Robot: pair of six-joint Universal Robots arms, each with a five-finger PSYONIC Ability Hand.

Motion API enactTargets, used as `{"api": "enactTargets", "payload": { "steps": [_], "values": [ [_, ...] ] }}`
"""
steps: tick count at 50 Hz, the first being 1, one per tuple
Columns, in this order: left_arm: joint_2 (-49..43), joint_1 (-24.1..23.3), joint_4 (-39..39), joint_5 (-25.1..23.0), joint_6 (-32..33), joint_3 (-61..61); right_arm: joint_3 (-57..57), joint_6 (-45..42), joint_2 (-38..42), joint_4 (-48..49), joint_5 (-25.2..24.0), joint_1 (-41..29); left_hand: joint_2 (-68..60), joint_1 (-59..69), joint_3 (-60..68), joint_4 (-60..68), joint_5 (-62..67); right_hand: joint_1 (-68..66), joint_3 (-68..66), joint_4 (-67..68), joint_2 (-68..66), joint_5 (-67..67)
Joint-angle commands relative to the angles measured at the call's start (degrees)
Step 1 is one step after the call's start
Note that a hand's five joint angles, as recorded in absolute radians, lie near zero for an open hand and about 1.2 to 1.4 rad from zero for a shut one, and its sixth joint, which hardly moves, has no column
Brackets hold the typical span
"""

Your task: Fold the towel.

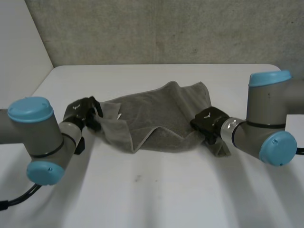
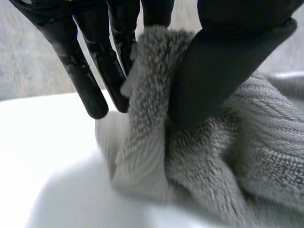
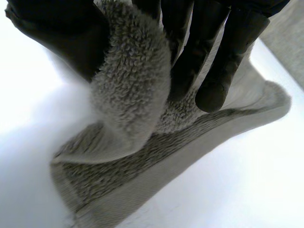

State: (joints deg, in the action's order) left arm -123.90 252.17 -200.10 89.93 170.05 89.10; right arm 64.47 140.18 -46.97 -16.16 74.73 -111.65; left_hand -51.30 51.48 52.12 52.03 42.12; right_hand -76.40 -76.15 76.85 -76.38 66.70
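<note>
We found the grey towel (image 1: 159, 111) crumpled across the middle of the white table (image 1: 152, 194), stretched from 9 o'clock to 3 o'clock between the 2 hands. The left hand (image 1: 81, 113) sat at the towel's 9 o'clock end. Its own wrist view showed it clamped on the cloth, with the thumb (image 2: 218, 71) pressing a bunched ridge of pile against the nearest fingers (image 2: 118, 61). The fingers farther from the thumb hung clear beside the ridge. The right hand (image 1: 209, 122) sat at the 3 o'clock end. There its wrist view showed a thick fold pinched between the thumb (image 3: 61, 33) and the fingers (image 3: 223, 61), and the rest of the cloth spread out on the table under the palm. A short flap hung beside the right wrist at about 5 o'clock. Between the hands the towel humped toward 12 o'clock, and 1 corner was turned over near 7 o'clock. A rough grey wall (image 1: 166, 28) stood behind the table at 12 o'clock.
</note>
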Motion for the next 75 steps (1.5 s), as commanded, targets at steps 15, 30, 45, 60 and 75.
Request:
{"api": "enactTargets", "payload": {
  "steps": [15,30,45,60,75],
  "values": [
    [13.6,-5.2,0.9,-0.6,16.6,8.8,10.6,7.2,-6.9,6.6,0.0,-0.1,39.7,-39.9,-40.6,-40.5,-40.6,-3.6,-3.9,3.1,-3.6,3.3],
    [3.9,-8.5,5.1,-4.5,29.7,-4.9,11.6,6.8,-6.5,6.8,0.1,0.0,23.4,-23.6,-24.3,-24.2,-24.3,-3.6,-3.9,3.1,-3.6,3.3],
    [-12.2,-8.8,32.2,-4.1,31.7,-30.4,11.6,6.6,-6.0,6.8,0.2,0.0,26.1,-26.3,-26.9,-26.8,-26.9,-3.6,-3.9,3.1,-3.6,3.3],
    [-15.4,-8.9,35.2,-2.4,39.6,-33.3,11.6,6.3,-6.0,6.9,0.4,0.1,15.4,-15.6,-16.2,-16.1,-16.2,-3.6,-3.9,3.1,-3.6,3.3],
    [-12.7,-9.1,35.7,-0.1,40.8,-31.5,11.5,6.3,-5.9,6.9,0.7,0.1,-2.0,1.8,1.2,1.2,1.2,-3.6,-3.9,3.1,-3.6,3.3]
  ]
}}
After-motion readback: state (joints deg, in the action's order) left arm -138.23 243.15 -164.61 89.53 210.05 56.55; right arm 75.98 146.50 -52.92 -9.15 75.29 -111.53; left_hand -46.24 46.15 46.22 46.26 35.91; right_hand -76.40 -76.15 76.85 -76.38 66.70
